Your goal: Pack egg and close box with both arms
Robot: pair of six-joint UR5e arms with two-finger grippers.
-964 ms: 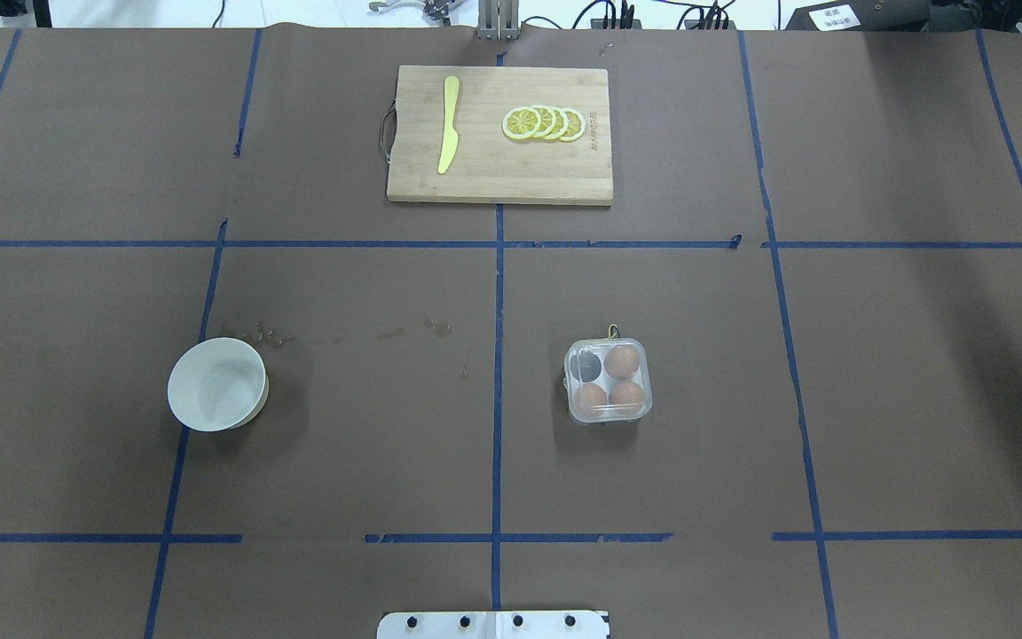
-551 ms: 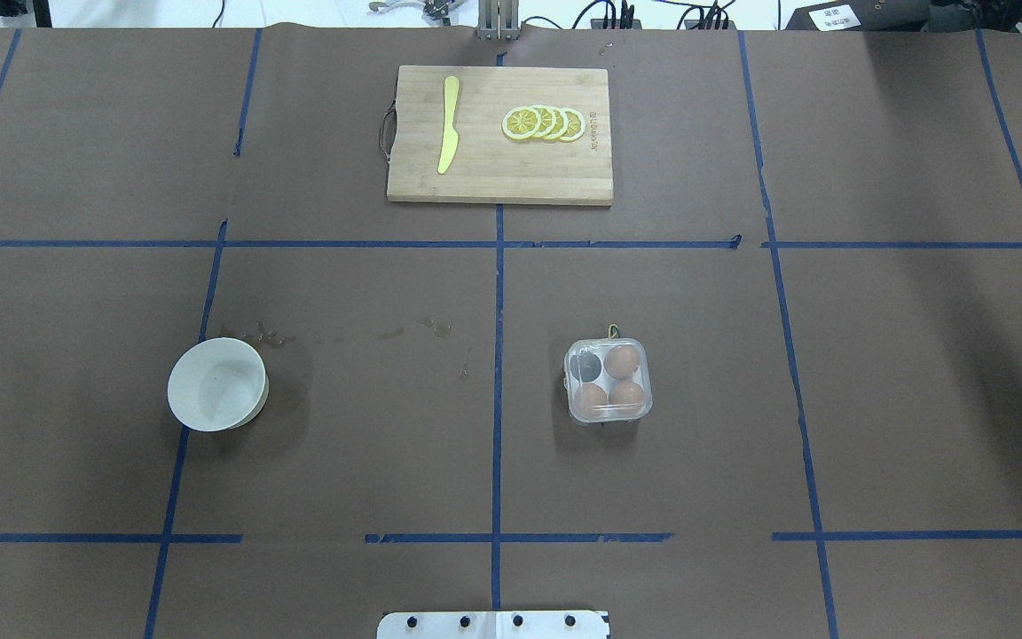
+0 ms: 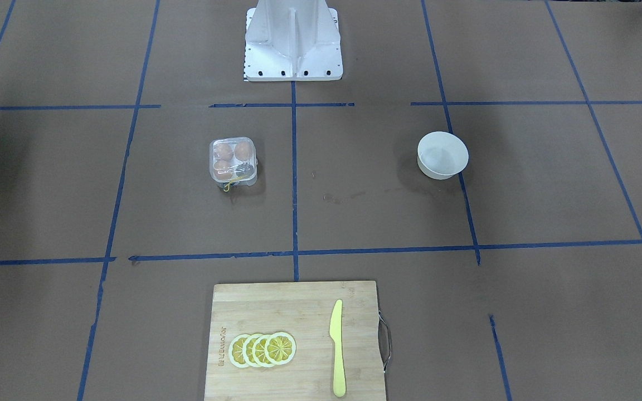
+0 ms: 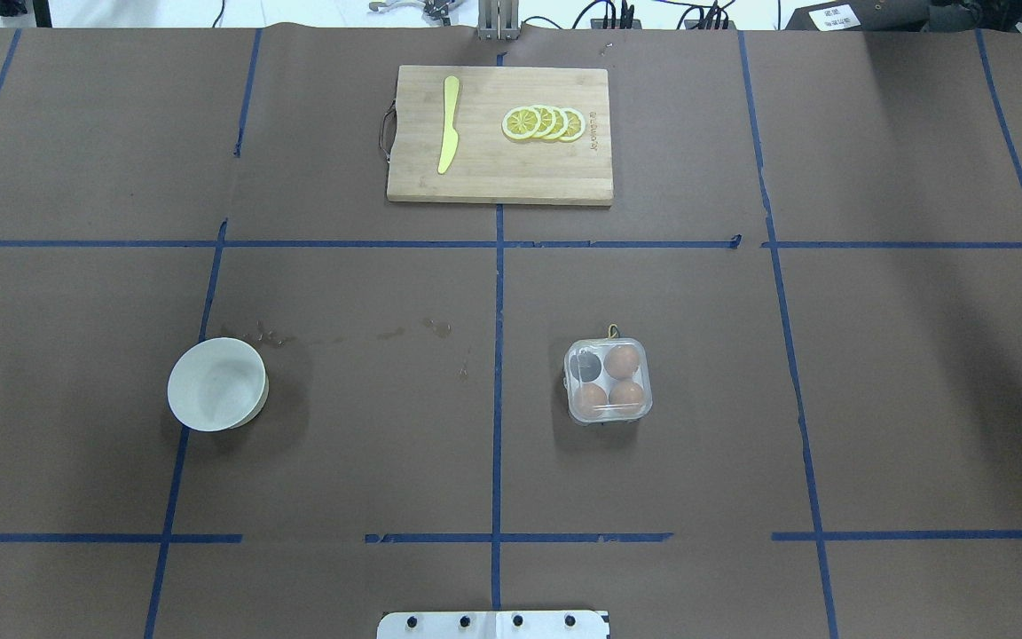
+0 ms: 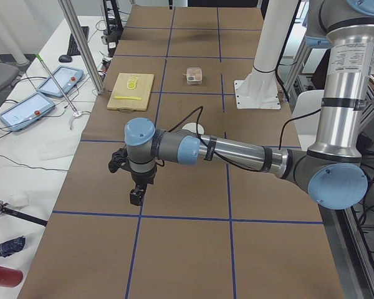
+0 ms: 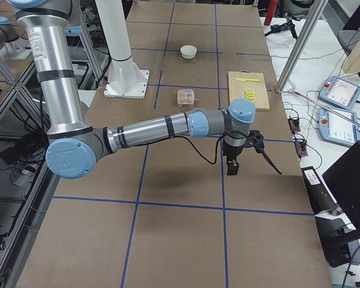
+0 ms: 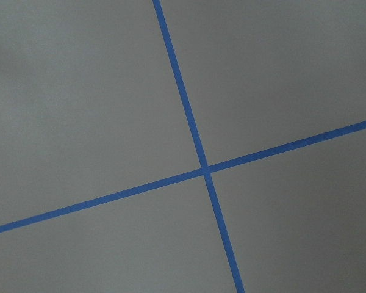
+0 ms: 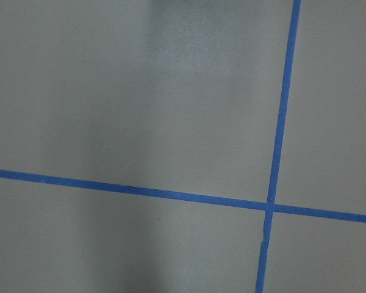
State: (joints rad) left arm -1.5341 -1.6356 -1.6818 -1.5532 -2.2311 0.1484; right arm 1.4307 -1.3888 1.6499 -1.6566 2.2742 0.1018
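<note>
The box [image 4: 608, 382] lies well apart from the left end effector [image 5: 136, 197] and right end effector [image 6: 232, 169] (grip: cannot tell).

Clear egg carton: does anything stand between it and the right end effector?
Nothing visible does. Only bare brown table covering lies between the right arm's black end effector and the small clear-plastic egg carton; the round white bowl sits on the carton's other side.

eggs [image 4: 622, 361] in box [image 4: 609, 416], right of centre | bowl [image 4: 216, 384] well left | board [image 4: 493, 182] behind: knife [image 4: 448, 124] left of slices [image 4: 544, 122]
</note>
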